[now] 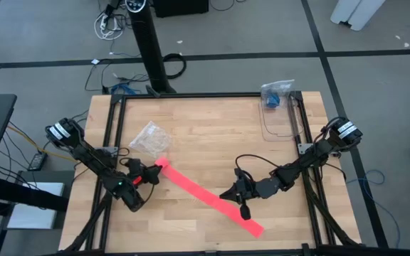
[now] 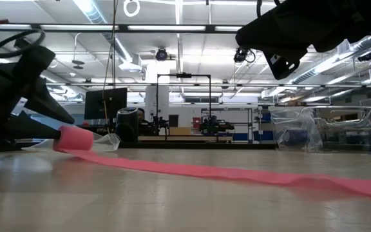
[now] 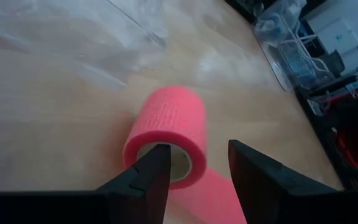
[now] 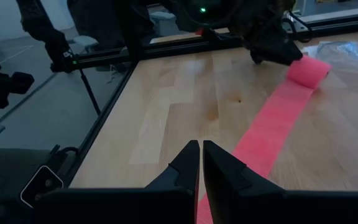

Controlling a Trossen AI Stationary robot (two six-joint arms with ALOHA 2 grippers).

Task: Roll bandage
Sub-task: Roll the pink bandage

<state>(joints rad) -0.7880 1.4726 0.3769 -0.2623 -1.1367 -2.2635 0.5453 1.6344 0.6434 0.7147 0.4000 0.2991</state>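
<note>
Bandage (image 1: 208, 198), a bright pink soft fabric strip, lies flat from table centre toward five o'clock, its light, squashy rolled end (image 3: 166, 134) at nine o'clock within the narrowly parted left gripper (image 3: 194, 163), best pinched across the core; the right gripper (image 4: 201, 155) hangs closed above the tail.

The bandage (image 1: 208, 201) is coloured a bright pink-red, with a fine woven texture seen on the rolled part (image 3: 169, 127) and a pale cream inner core. The bench (image 1: 205, 135) is shown in light, striped wood grain, framed in black. Both hands, left (image 3: 194, 180) and right (image 4: 201, 165), are coloured black. The plastic bag (image 1: 150, 138) is seen as clear and wrinkled.
</note>
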